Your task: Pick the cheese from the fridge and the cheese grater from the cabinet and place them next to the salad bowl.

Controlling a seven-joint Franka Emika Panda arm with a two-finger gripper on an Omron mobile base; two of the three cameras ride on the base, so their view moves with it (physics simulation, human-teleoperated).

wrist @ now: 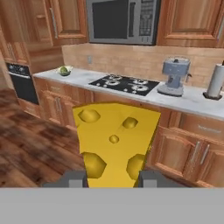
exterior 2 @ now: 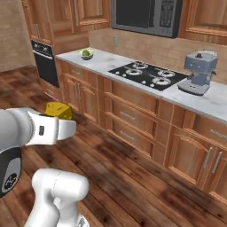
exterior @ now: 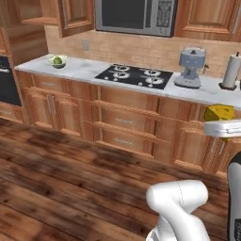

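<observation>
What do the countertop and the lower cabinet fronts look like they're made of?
The pale grey-white countertop looks like polished stone, perhaps marble: faint mottled veining, soft sheen. The warm brown panelled cabinet fronts look like varnished wood, with visible grain and raised panels, though laminate can't be ruled out.

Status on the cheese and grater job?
Done: cheese is out of the fridge. In hand: the hand grips it, away from the counter. Left: set it beside the salad bowl at the counter's far end, then fetch the grater.
</observation>
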